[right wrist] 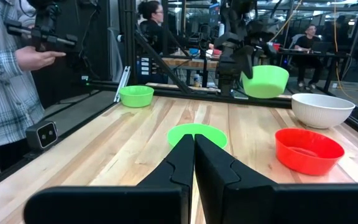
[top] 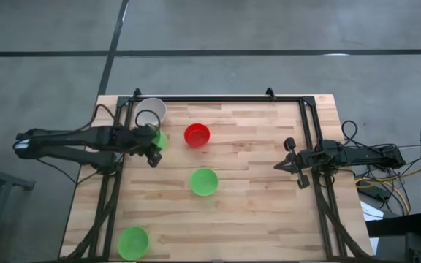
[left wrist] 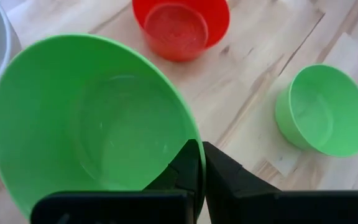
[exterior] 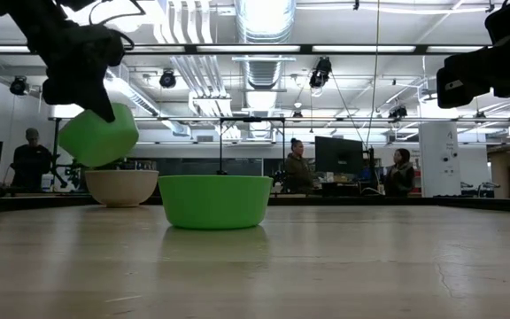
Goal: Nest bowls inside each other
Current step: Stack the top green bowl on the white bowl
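My left gripper is shut on a bright green bowl and holds it in the air at the table's far left, just near of the grey-white bowl, which rests on its base. A red bowl stands to the right of them. A second green bowl sits on its base mid-table, and a third green bowl at the near left corner. My right gripper waits shut at the right edge, touching nothing. My left gripper pinches the green bowl's rim, one finger inside the bowl and the other outside its wall. The fingers slant downward from the table's left. The bowl hangs tilted below them, lifted clear of the table.
A black frame runs along the table's far, left and right edges. Bare wood lies between the mid-table green bowl and my right gripper. Beyond the table's edge in the right wrist view, a person's hand holds a device.
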